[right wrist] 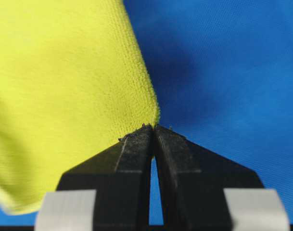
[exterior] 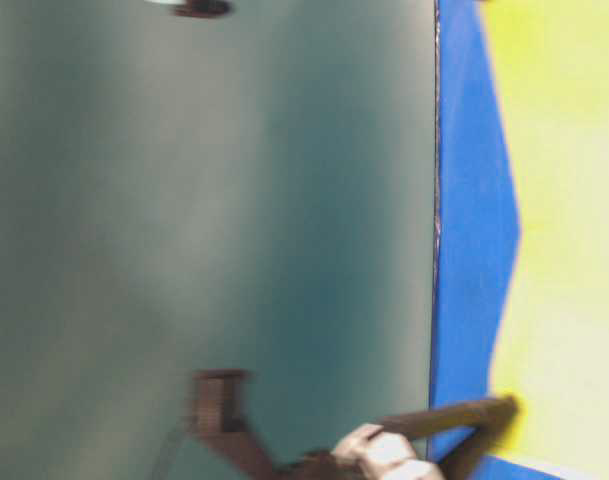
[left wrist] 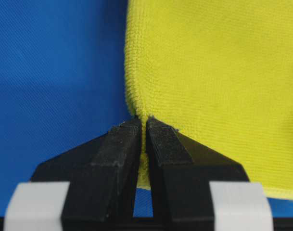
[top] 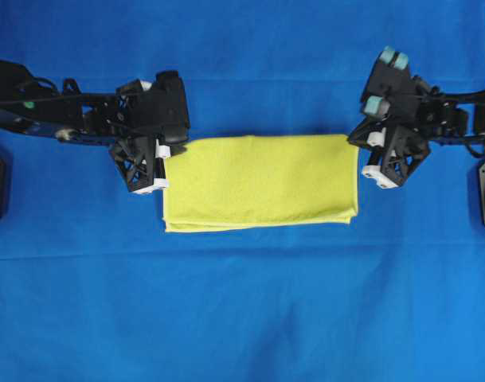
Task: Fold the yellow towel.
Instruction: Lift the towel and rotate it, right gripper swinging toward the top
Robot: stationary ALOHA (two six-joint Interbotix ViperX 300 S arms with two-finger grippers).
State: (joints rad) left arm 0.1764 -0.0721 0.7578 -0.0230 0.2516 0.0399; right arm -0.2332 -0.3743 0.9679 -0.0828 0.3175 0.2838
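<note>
The yellow towel point(top: 262, 181) lies folded in a rectangle at the centre of the blue-covered table point(top: 242, 318). The left gripper point(left wrist: 142, 124), at 9 o'clock, has its jaws clenched on the towel's corner; the right gripper point(right wrist: 153, 127), at 3 o'clock, pinches the opposite corner.

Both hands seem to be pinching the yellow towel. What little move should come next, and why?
Probably lift both corners slightly together. The left hand and right hand are each shut on a far corner of the yellow towel, which lies folded in half on the blue cloth, so raising frees it for another fold.
</note>
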